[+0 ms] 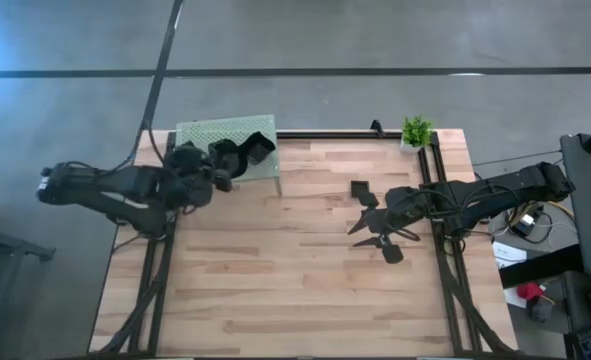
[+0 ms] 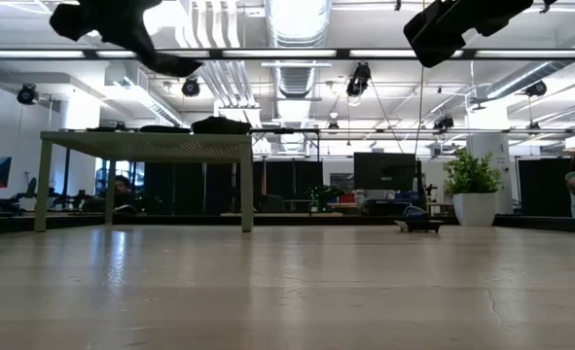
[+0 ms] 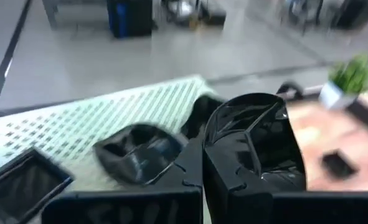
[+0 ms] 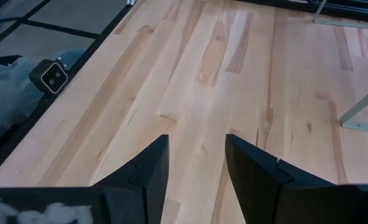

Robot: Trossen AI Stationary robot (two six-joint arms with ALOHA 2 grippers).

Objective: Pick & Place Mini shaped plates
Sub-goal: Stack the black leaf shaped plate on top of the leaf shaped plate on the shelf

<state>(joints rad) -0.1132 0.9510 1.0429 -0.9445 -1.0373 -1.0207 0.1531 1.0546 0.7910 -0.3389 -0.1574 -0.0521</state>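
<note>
Bright, even overhead light from ceiling tubes (image 2: 297, 53); soft glare on the table (image 2: 268, 292). Left wrist view motion-blurred; others sharp.

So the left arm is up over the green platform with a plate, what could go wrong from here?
1. The left end effector is shut on a glossy black angular plate, held only by its rim, so it might slip.
2. The green perforated platform already carries a black round plate and a black square plate, so a release could land on one.
</note>
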